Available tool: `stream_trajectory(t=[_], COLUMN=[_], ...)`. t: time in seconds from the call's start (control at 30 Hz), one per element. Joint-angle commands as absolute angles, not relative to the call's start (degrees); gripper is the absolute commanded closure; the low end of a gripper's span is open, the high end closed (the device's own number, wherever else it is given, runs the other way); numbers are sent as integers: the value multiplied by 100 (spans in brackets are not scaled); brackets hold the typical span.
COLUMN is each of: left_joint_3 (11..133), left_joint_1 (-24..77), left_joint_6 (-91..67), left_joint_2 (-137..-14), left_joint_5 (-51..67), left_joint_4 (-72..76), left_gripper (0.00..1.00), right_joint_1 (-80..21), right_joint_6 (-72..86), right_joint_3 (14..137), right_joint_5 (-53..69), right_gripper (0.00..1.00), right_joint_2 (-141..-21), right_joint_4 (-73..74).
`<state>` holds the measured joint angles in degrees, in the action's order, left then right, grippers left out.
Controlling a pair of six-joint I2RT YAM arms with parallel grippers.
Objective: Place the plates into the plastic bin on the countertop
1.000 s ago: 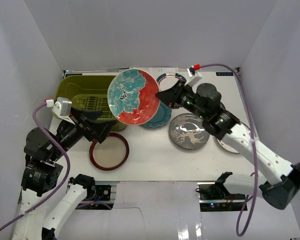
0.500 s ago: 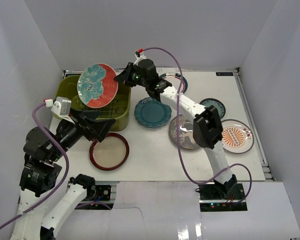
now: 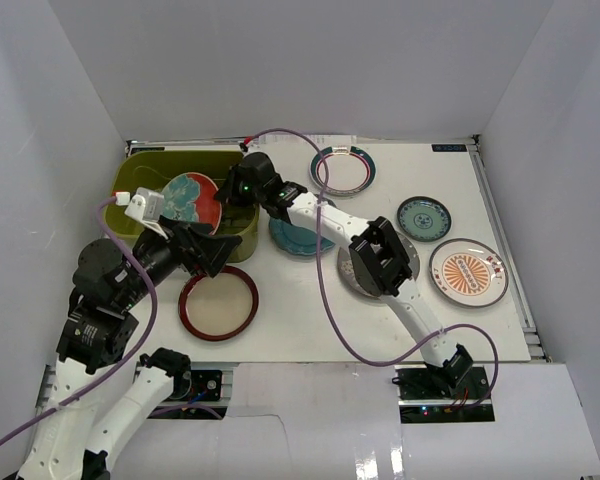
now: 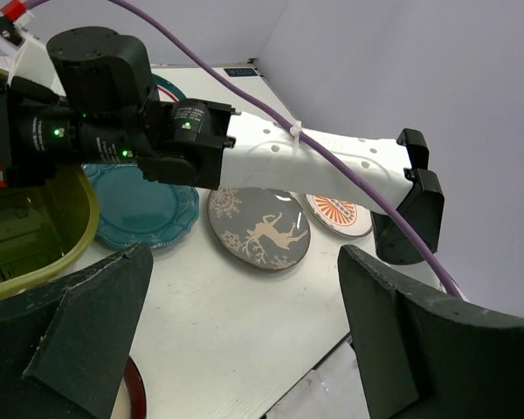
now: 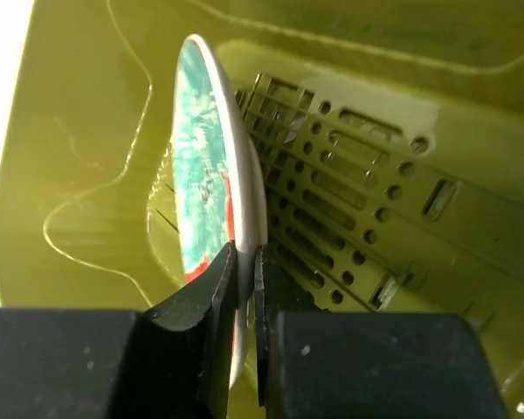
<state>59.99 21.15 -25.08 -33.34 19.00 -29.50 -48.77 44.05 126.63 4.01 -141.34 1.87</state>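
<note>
Floral plate: teal-and-red plate (image 5: 205, 183) stands on edge, nearly upright, inside the olive-green bin (image 5: 87, 131), over its slotted bottom. Contact with the bottom cannot be told.
Right hand: right hand (image 5: 243, 262) is clamped on the plate's right rim, one finger on each face. The arm reaches in over the bin's right wall.
Left hand: left hand (image 4: 244, 323) has its jaws wide apart and holds nothing. It is near the bin's near right corner, above the red-rimmed cream plate (image 3: 218, 303).
Other plates: scalloped teal plate (image 3: 298, 236) lies just right of the bin. Grey deer plate (image 4: 259, 229) is beside it. Orange-sunburst plate (image 3: 467, 272), small teal plate (image 3: 424, 218) and white ringed plate (image 3: 342, 170) lie flat, well apart.
Writing: dark label (image 3: 450, 148) at the desk's far edge, too small to read.
Desk: white desk (image 3: 310, 320), metal-edged.
Room: plain pale walls on three sides.
</note>
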Motion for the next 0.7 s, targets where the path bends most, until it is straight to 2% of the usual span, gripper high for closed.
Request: stream_trajectory(t=[0.0,0.2,0.3,0.5,0.63,0.67], left_joint_3=[5933,5915,5845,5529,5335,5309], left_joint_1=[2145,2145,2144,2144,2136,2136], left_joint_6=[-2575,-2584,-2566,-2847,-3155,-3225], left_joint_2=[-3357,-3357,-3375,-3296,-3339,-3392], left_joint_5=[1890,1661,1503,1240,1326,1466], left_joint_4=[-2760,-2768,-2821,-2918,-2944,-2936], left_gripper=[2,2,2,2,2,2], right_joint_1=[-5027,-5141,-5150,-5159,-5107,-5019], right_joint_6=[4439,4158,4017,3622,3244,3208], right_joint_3=[12911,12622,12586,12279,11612,11114], right_joint_5=[177,-298,-448,-659,-773,-791], right_gripper=[91,38,26,13,12,13], right_joint_2=[-13834,-13764,-13633,-12940,-12096,-11876], right_joint_4=[-1081,-905,-818,-800,-817,-817])
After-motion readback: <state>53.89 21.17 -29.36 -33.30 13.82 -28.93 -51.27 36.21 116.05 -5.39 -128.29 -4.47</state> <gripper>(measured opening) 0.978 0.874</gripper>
